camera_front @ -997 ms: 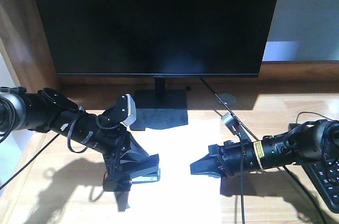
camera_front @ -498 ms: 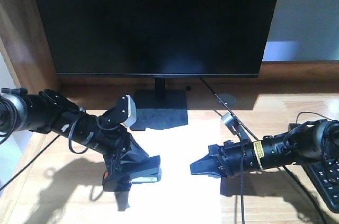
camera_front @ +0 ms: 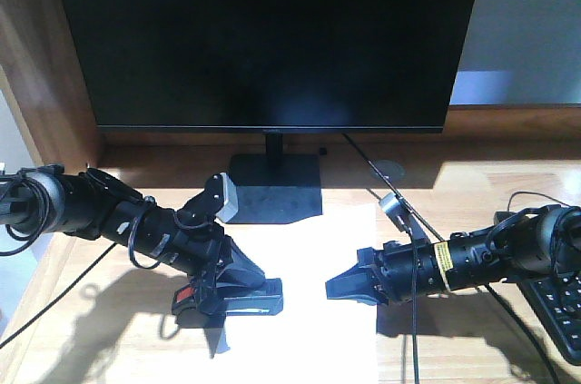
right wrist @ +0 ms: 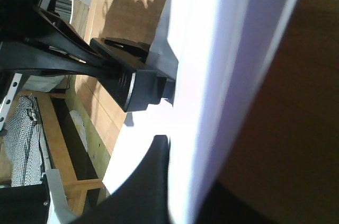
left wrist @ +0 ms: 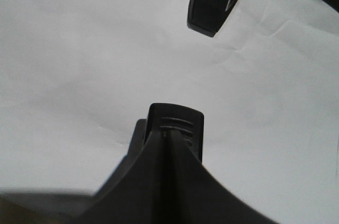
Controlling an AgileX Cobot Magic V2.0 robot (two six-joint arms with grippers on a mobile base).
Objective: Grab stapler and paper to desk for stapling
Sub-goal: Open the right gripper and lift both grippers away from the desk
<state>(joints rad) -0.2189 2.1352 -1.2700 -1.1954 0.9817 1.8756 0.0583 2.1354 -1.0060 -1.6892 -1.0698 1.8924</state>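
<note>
L gripper (camera_front: 238, 291) clamps stapler (camera_front: 245, 298) on paper (camera_front: 313, 311); R gripper (camera_front: 338, 289) jaws pinch paper. Paper may slide w/ stapler.

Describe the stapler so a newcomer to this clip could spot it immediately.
Start at the big black monitor and drop to the white paper on the desk before it. At the sheet's left edge, the left gripper clamps the stapler: small, black, a red-orange patch at its rear.

Matt white paper (camera_front: 313, 284) faintly creased, light wood-grain desk (camera_front: 481, 348), black plastic stapler (camera_front: 245, 298), glossy black monitor (camera_front: 272, 34)
</note>
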